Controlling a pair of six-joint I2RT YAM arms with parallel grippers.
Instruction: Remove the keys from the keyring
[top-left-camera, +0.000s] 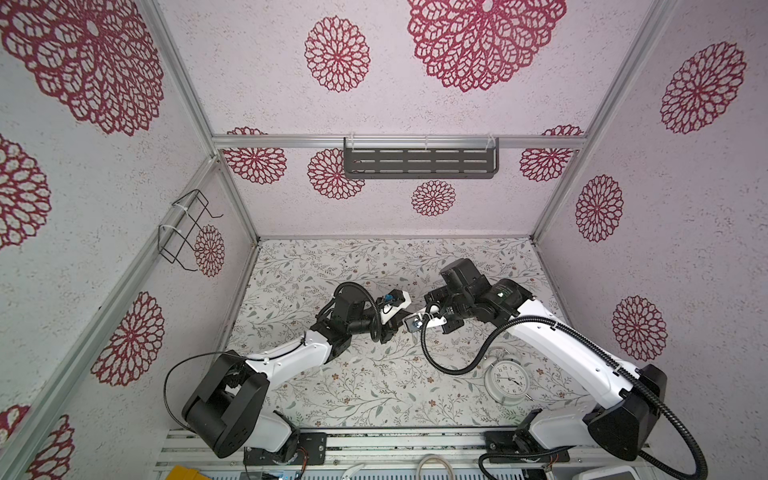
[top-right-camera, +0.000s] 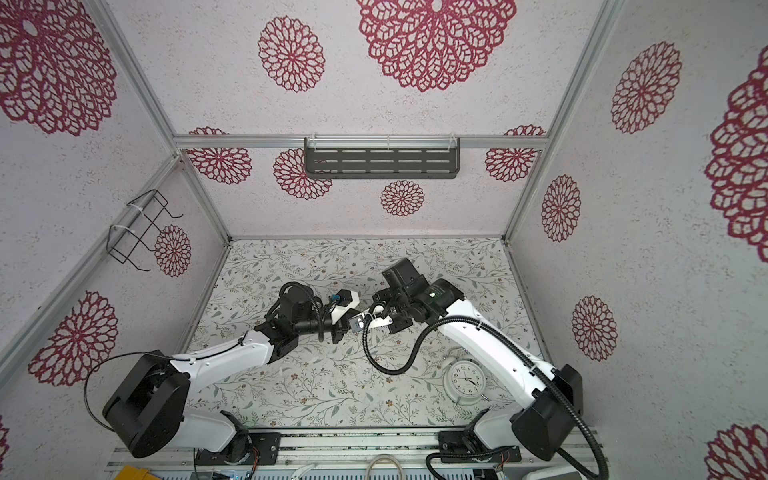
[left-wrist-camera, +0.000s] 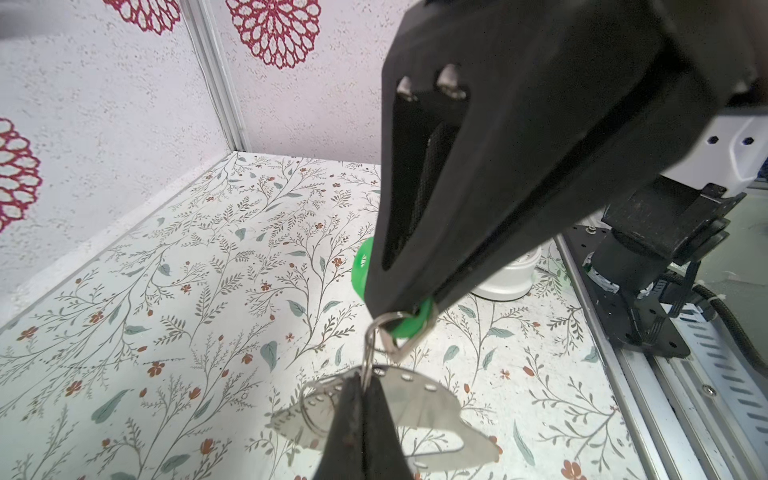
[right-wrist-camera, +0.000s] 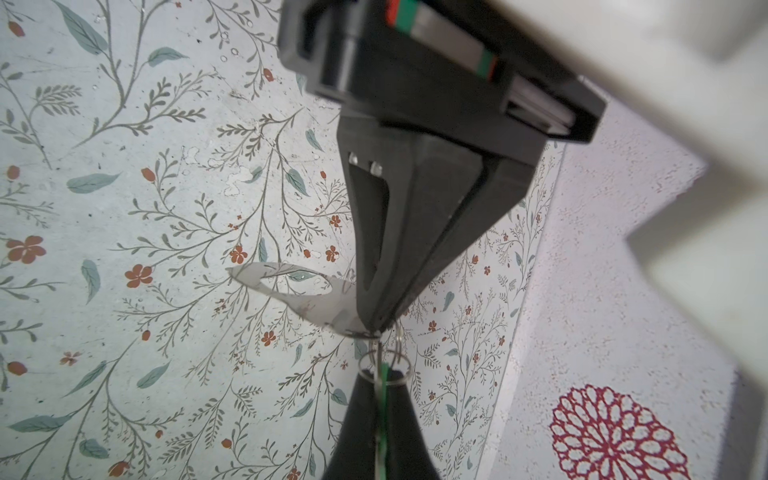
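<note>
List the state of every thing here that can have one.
left gripper, shut on the keyring
right gripper, shut on the green-tagged key
green-tagged key, linked to the keyring by a wire ring
keyring, held in the air above the table
alarm clock, lying on the table, untouched

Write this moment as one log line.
left pincer: shut on keyring | right pincer: shut on green-tagged key | link: small ring joins key to keyring

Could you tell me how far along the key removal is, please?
Done: no key looks free yet. In hand: the left gripper is shut on the keyring, the right gripper on the green-tagged key, a wire ring linking them above the table. Left: slipping that key off; no second key is visible.
</note>
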